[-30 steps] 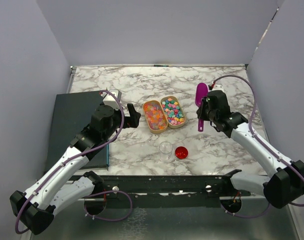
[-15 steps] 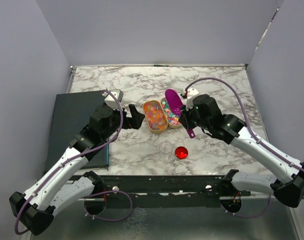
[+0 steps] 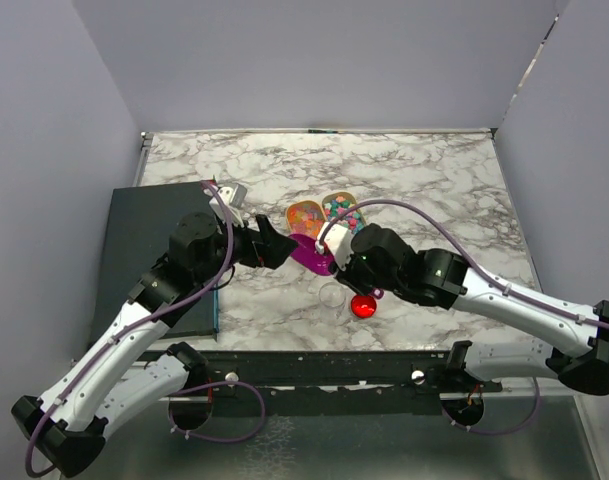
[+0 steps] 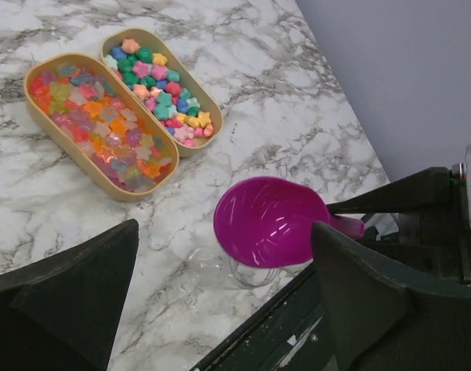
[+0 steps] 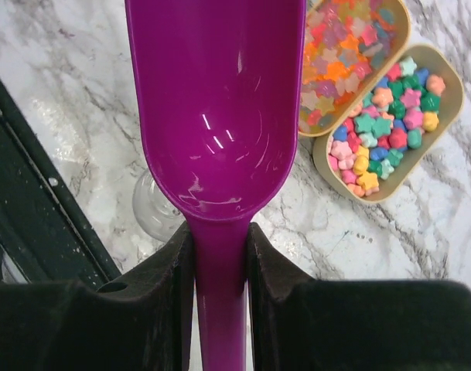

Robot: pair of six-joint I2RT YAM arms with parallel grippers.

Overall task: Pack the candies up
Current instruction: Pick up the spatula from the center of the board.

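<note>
On the marble bench (image 3: 434,180), the right gripper (image 5: 220,255), jaws pinching the handle of the empty purple scoop (image 5: 212,116), should pass the scoop to the left gripper. The left gripper (image 3: 276,243), jaws spread, should take hold of the scoop.
</note>
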